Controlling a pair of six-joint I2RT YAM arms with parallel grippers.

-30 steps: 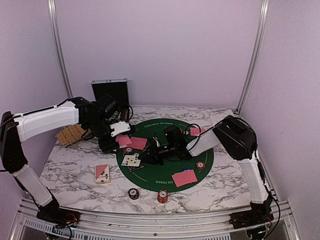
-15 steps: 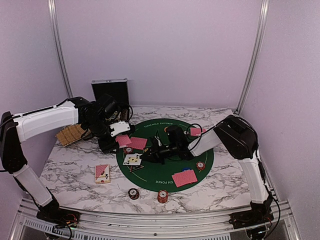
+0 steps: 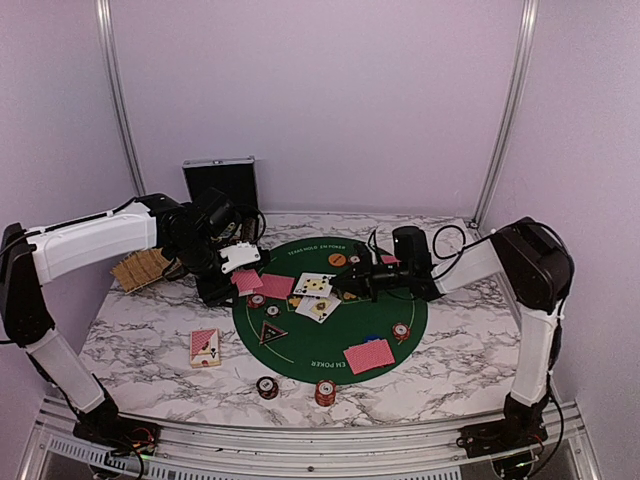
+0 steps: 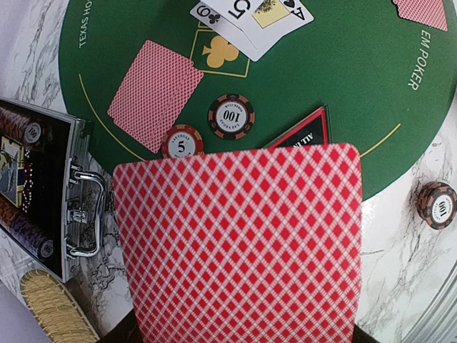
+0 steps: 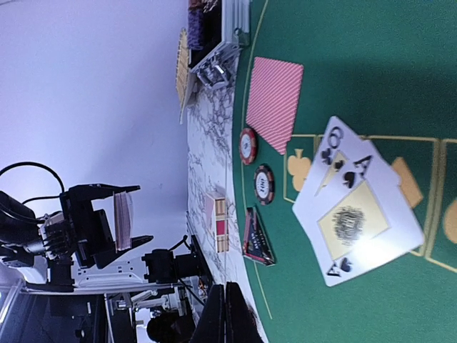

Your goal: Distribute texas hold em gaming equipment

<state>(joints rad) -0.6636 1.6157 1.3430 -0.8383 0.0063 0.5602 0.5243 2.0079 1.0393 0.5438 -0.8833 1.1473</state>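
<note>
The left gripper [image 3: 245,274] is pinching a deck of red-backed cards [image 4: 239,243], held up over the far-left rim of the green mat [image 3: 335,325] — it fills most of the left wrist view. The right gripper [image 3: 352,283] has its fingers [image 5: 226,314] pressed together on a face-up card, hanging low over the mat just right of the other face-up cards [image 3: 315,290]. Those are fanned near the middle with a 9 of clubs and an ace of spades showing. The rest of the gear is spread around: a red card [image 3: 275,286] lies flat on the mat beside the held deck, and another card [image 3: 368,355] is at the near-right edge. The triangular black button [image 3: 272,332] is near-left, the orange button [image 3: 338,260] on the far side, and the blue button [image 3: 372,339] just by that near-right card. Off the mat, on the marble table [image 3: 450,370], sit a deck [image 3: 205,347], a dark chip stack [image 3: 267,387] and a red chip stack [image 3: 325,392] — and the silver case [image 3: 220,185] stands open at the back left.
</note>
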